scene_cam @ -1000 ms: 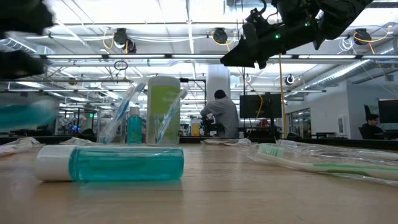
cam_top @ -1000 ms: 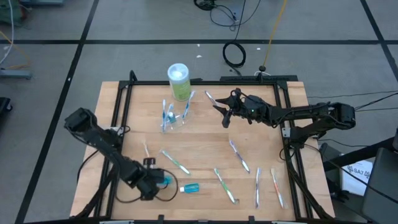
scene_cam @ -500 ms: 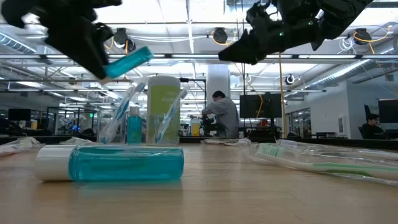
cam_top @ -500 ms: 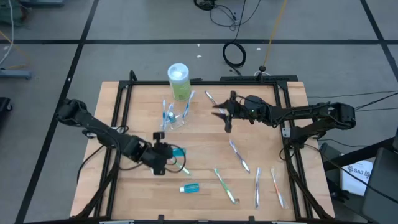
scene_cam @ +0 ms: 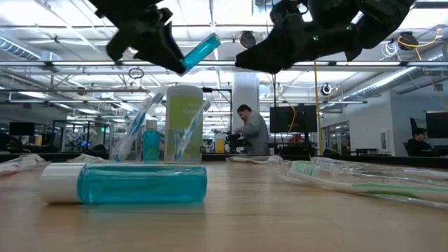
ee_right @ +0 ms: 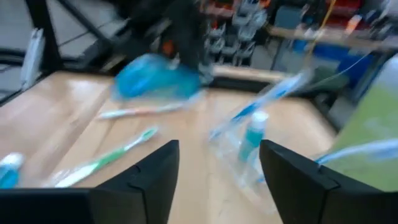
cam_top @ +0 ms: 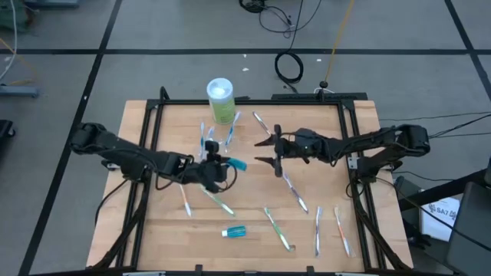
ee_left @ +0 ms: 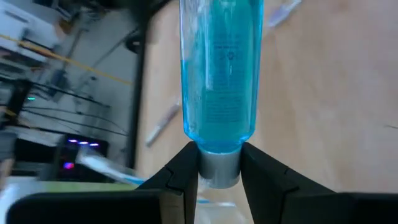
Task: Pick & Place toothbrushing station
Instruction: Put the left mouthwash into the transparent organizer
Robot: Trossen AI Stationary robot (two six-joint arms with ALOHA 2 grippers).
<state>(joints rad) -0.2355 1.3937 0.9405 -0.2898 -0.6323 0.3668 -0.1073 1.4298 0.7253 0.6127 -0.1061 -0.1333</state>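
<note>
Held aloft in the left gripper (cam_top: 222, 165): a small bottle of blue mouthwash, translucent teal with a silver-grey cap end, tilted upward in the low view. Pinched at the cap end between the two dark fingers (ee_left: 186, 171) in the left wrist view, fingers closed to a narrow gap around it, body (ee_left: 219, 68) jutting forward over the wooden table (cam_top: 253, 192). Positioned above mid-table, just beside the clear plastic cup (cam_top: 217, 148).

In the cup: a couple of pale toothbrushes (cam_top: 231, 132) with blue accents leaning on the rim, plus a second small blue bottle (scene_cam: 150, 140) standing upright (best seen in the low view). Right behind the cup, a tall pale-green bottle (cam_top: 221, 100) with a white top.

Lying flat near the front edge, a third blue bottle (cam_top: 235, 231), white cap to one side. Scattered over the table's right half and front, more thin toothbrushes (cam_top: 294, 191), green, pink and blue accents, several in clear wrappers.

Right gripper (cam_top: 263, 150) hovering over the table to the right of the cup, fingers (ee_right: 144, 171) spread wide, nothing between them.

Much blurred in the right wrist view: cup and bottle only roughly legible. Lettering on the held bottle unreadable. Far beyond the table, a person (scene_cam: 250, 131) at a desk, seen from the side.
</note>
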